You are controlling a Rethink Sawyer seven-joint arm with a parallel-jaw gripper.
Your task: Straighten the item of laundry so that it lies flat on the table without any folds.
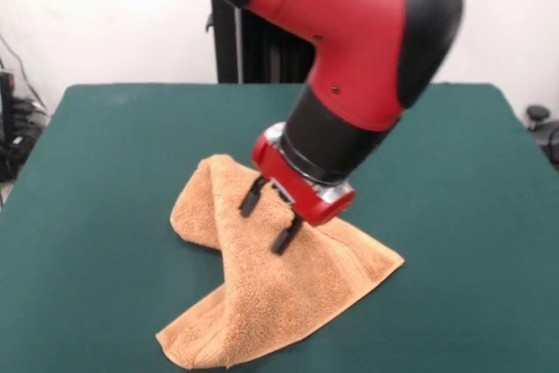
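Observation:
The light orange-tan towel point(262, 303) lies crumpled on the dark green table point(105, 146), near the front and middle. It is drawn up into a raised ridge, with folds falling to the left and to the front right. My gripper point(267, 219) comes down from the red and black arm and hovers open above the towel. One black finger point(251, 198) shows on the left side and the other on the near side, with nothing pinched between them. The towel's front left corner reaches the bottom edge of the view.
The robot's black pedestal point(249, 50) stands behind the table's far edge. Cables and dark equipment point(13, 128) sit off the table's left side. A dark object point(540, 120) sits off the right side.

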